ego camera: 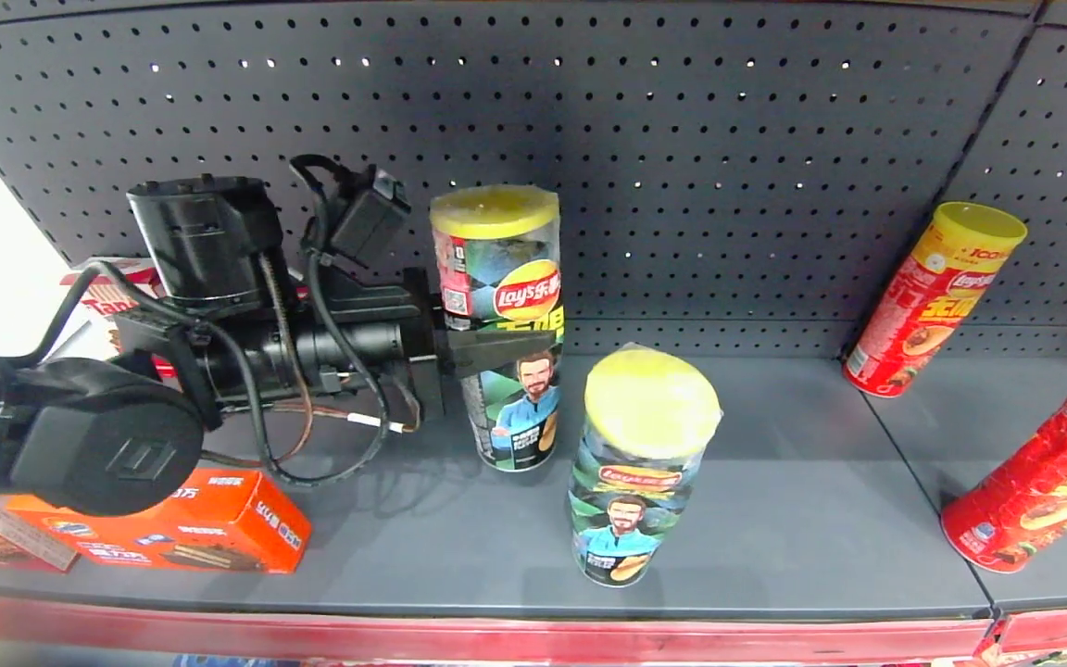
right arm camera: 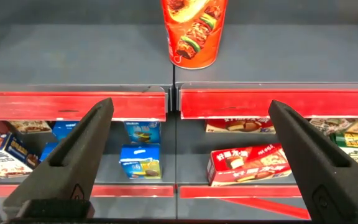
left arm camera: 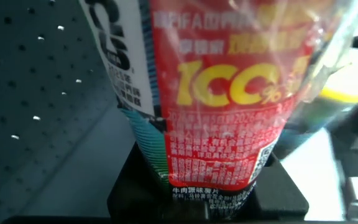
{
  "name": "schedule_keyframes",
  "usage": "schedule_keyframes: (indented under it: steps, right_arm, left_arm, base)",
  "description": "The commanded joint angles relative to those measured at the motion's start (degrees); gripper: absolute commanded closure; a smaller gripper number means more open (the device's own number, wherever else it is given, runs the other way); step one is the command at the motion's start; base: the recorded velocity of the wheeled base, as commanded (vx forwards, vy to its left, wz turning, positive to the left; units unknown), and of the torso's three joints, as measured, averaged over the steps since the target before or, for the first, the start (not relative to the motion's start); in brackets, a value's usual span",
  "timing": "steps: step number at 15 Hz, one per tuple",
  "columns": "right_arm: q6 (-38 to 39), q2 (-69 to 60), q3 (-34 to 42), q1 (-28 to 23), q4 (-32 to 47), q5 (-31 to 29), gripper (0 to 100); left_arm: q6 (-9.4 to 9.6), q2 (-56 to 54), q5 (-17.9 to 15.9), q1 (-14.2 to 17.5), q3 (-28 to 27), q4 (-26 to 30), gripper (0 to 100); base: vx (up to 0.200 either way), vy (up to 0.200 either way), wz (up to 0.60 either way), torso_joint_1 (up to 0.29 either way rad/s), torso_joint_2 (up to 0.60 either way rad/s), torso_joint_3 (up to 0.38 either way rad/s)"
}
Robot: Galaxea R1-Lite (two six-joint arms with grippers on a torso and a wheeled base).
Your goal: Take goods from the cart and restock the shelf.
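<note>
A tall chip can (ego camera: 499,278) with a yellow lid and green-blue wrap is held upright above the grey shelf (ego camera: 802,500). My left gripper (ego camera: 504,350) comes in from the left and is shut on its middle. In the left wrist view that chip can (left arm camera: 216,112) shows close up, with a red label panel facing the camera. A second matching can (ego camera: 640,463) stands a little in front and to the right, free of the gripper. My right gripper (right arm camera: 194,165) hangs open in front of lower shelves, with nothing between its fingers (right arm camera: 73,162).
Two red chip cans (ego camera: 932,296) (ego camera: 1043,472) lean at the right of the shelf. An orange box (ego camera: 191,523) lies at the front left. A red-orange chip can stands above red shelf strips (right arm camera: 73,104), with boxed snacks (right arm camera: 247,163) below.
</note>
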Motion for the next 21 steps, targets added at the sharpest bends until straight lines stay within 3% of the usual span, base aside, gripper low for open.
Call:
schedule_keyframes:
  steps: [1,7,8,10,12,16,17,21]
  right_arm:
    - [0.0,0.1,0.0,0.0,0.0,0.0,0]
    - [0.0,0.1,0.0,0.0,0.0,0.0,0]
    - [0.0,0.1,0.0,0.0,0.0,0.0,0]
    - [0.0,0.1,0.0,0.0,0.0,0.0,0]
    - [0.0,0.1,0.0,0.0,0.0,0.0,0]
    - [0.0,0.1,0.0,0.0,0.0,0.0,0]
    - [0.0,0.1,0.0,0.0,0.0,0.0,0]
    - [0.0,0.1,0.0,0.0,0.0,0.0,0]
  left_arm:
    - [1.36,4.9,-0.2,-0.2,-4.7,1.5,100]
    - [1.80,14.2,-0.2,-0.8,-13.5,1.4,100]
    - [2.59,16.0,-0.1,-0.7,-15.1,1.4,100]
    - [4.70,18.3,-0.1,-0.8,-16.8,1.3,100]
    - [5.66,19.7,-0.1,-0.8,-17.6,0.6,100]
    - [5.58,21.2,-0.1,-0.8,-17.6,-1.5,100]
    - [5.66,21.2,-0.1,-0.8,-17.6,-1.5,0]
    - [5.40,20.4,0.0,0.2,-16.4,-0.9,0]
  base:
    - [0.000,0.000,0.00,0.000,0.00,0.000]
    - [0.000,0.000,0.00,0.000,0.00,0.000]
    - [0.000,0.000,0.00,0.000,0.00,0.000]
    - [0.000,0.000,0.00,0.000,0.00,0.000]
    - [0.000,0.000,0.00,0.000,0.00,0.000]
    - [0.000,0.000,0.00,0.000,0.00,0.000]
    - [0.000,0.000,0.00,0.000,0.00,0.000]
    - [0.000,0.000,0.00,0.000,0.00,0.000]
